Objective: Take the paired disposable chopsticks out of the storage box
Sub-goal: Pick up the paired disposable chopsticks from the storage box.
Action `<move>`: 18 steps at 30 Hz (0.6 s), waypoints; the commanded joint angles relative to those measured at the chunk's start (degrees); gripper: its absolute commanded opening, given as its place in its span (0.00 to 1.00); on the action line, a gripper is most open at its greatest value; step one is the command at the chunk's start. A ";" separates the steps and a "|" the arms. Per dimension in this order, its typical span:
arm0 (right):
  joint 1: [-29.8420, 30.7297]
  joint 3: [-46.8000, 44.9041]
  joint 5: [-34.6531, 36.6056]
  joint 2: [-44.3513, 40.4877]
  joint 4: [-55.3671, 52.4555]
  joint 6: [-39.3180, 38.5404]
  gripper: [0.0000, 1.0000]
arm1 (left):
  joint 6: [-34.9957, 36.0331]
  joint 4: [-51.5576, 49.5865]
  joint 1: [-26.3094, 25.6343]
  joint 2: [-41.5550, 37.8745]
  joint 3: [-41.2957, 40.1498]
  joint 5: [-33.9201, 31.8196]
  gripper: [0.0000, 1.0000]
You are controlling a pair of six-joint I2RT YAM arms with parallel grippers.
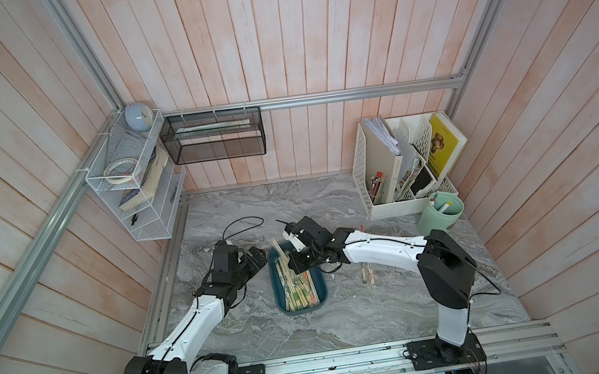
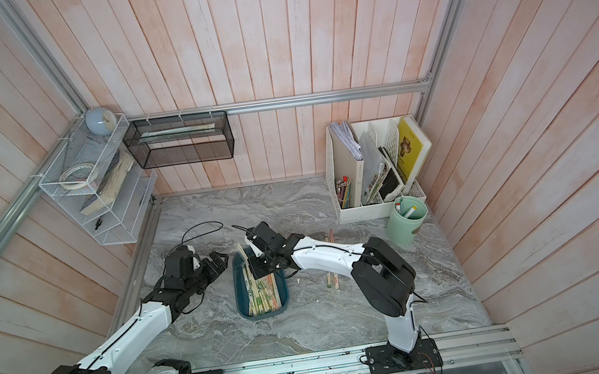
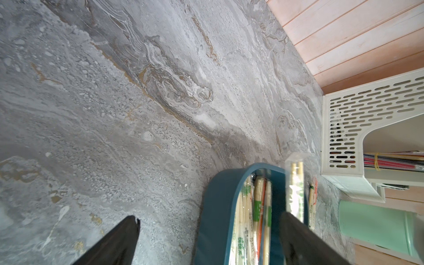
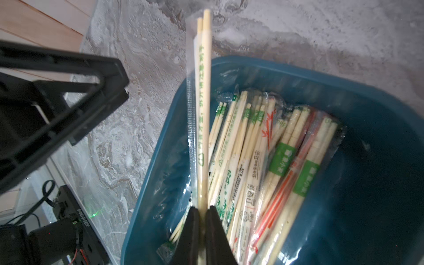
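The storage box is a teal tray in mid-table with a pile of paired disposable chopsticks in printed sleeves. My right gripper hangs over the tray's far end, shut on one green-printed pair. That pair tilts up and reaches past the far rim. It also shows in the left wrist view as the raised pair. My left gripper stands open and empty just left of the tray, near its far corner.
Chopstick pairs lie on the table right of the tray, partly under my right forearm. A white file organiser and a green cup stand at the back right. A black mesh basket and a white wire shelf hang on the wall.
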 commanded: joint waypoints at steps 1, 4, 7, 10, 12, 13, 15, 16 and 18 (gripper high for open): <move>-1.44 -2.63 -3.20 -2.53 4.28 2.78 0.04 | 0.83 -0.51 0.24 -0.87 1.28 0.58 1.00; -2.09 -3.32 -3.31 -3.43 4.68 3.18 0.04 | 0.83 -0.62 0.27 -0.74 1.46 0.58 1.00; -2.76 -4.57 -3.23 -4.76 5.26 3.62 0.04 | 0.76 -0.68 0.24 -0.47 1.80 0.64 1.00; -3.83 -6.39 -2.81 -6.54 5.83 4.19 0.04 | 0.74 -1.20 0.15 -0.18 2.40 0.79 1.00; -4.85 -7.89 -2.32 -7.93 6.00 4.41 0.04 | 0.74 -1.39 0.07 -0.23 2.76 0.83 1.00; -5.38 -8.78 -2.04 -8.82 6.14 4.54 0.04 | 0.74 -1.42 -0.02 -0.28 2.79 0.76 1.00; -6.77 -10.57 -1.50 -10.59 6.18 4.80 0.04 | 0.57 -1.43 -0.32 -0.45 2.81 0.67 1.00; -7.53 -11.61 -1.31 -11.59 6.27 4.96 0.04 | 0.56 -1.55 -0.53 -0.52 2.74 0.47 1.00; -9.00 -13.41 -0.71 -13.37 6.12 4.98 0.04 | 0.32 -1.55 -1.03 -0.42 2.86 0.14 1.00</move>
